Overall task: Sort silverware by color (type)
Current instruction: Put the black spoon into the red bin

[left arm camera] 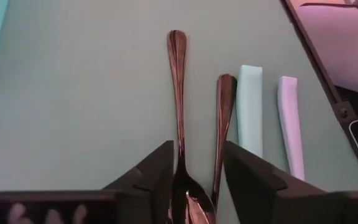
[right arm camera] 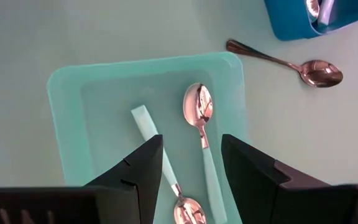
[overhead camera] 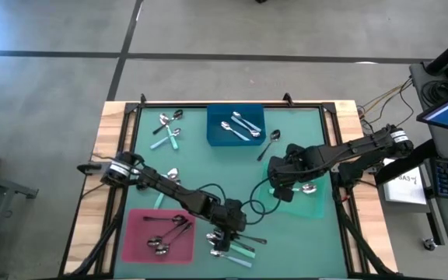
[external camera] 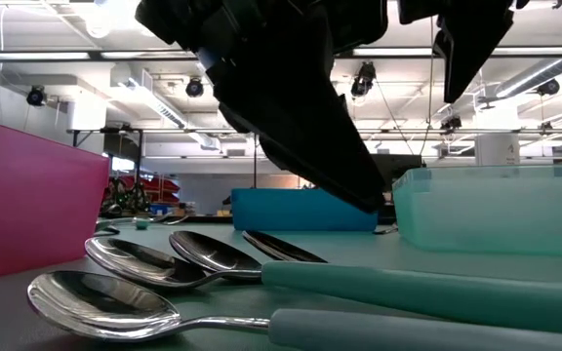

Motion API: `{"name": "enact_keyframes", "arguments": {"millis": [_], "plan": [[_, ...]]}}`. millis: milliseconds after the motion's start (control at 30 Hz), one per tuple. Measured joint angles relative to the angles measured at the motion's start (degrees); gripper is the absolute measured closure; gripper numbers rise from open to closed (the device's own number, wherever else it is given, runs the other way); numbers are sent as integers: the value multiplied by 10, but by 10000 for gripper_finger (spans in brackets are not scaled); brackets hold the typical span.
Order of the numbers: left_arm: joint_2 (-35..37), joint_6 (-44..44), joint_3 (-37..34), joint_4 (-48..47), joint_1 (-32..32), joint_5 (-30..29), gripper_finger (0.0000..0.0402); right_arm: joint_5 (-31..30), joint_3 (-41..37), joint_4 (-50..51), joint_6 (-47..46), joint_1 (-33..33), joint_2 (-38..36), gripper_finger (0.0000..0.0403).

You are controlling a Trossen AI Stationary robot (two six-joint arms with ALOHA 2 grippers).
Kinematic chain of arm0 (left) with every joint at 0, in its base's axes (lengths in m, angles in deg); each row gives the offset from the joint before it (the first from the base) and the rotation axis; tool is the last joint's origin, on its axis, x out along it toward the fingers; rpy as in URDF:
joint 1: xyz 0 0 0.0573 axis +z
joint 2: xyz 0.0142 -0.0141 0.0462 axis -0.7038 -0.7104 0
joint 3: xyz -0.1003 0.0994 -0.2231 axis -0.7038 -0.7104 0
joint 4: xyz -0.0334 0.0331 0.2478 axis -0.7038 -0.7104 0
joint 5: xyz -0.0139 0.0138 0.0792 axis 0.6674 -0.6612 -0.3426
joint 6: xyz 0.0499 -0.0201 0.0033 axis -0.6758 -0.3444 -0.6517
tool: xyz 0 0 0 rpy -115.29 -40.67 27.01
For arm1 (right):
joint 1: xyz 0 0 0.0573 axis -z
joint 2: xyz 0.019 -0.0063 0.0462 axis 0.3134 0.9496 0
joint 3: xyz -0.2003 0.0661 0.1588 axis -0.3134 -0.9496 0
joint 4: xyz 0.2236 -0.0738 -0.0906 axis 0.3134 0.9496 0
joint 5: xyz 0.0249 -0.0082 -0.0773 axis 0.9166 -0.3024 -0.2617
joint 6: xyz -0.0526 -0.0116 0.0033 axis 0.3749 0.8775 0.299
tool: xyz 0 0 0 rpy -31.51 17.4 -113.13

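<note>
Under the left gripper (left arm camera: pixel 196 180), 2 dark-handled spoons (left arm camera: pixel 178 93) lie side by side on the green mat (overhead camera: pixel 201 167), long axes parallel, handles pointing away from the wrist camera and bowls toward it. The longer one runs straight through the gap between the spread fingers (left arm camera: pixel 151 177), its bowl right at the fingertips; the shorter sits against the inner edge of the other finger. Nothing is pinched. Just beside them lie 1 teal-handled spoon and 1 light-blue-handled spoon, parallel to the dark pair. In the high view this cluster (overhead camera: pixel 236 245) sits at the near edge of the mat, just right of the pink tray (overhead camera: pixel 134 241), which holds several dark spoons (overhead camera: pixel 168 228).

The right gripper (right arm camera: pixel 191 168) hangs above the pale green tray (right arm camera: pixel 64 118) with its fingers spread and empty. In that tray 2 teal-handled spoons (right arm camera: pixel 199 124) lie roughly parallel but head to tail, 1 bowl far from the gripper, 1 close under it. 1 dark spoon (right arm camera: pixel 284 64) lies on the mat between this tray and the blue tray (overhead camera: pixel 216 132), which holds light-blue-handled spoons (overhead camera: pixel 239 126). More spoons (overhead camera: pixel 168 128) lie on the mat left of the blue tray.
</note>
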Motion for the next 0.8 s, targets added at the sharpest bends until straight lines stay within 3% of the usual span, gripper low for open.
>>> {"name": "enact_keyframes", "arguments": {"millis": [233,800], "plan": [[0,-15,-10,-1,-7,-51,234,1,0,17,-7,0,0,248],[-58,65,-10,84,-17,-99,260,1,0,30,-7,-1,0,248]]}}
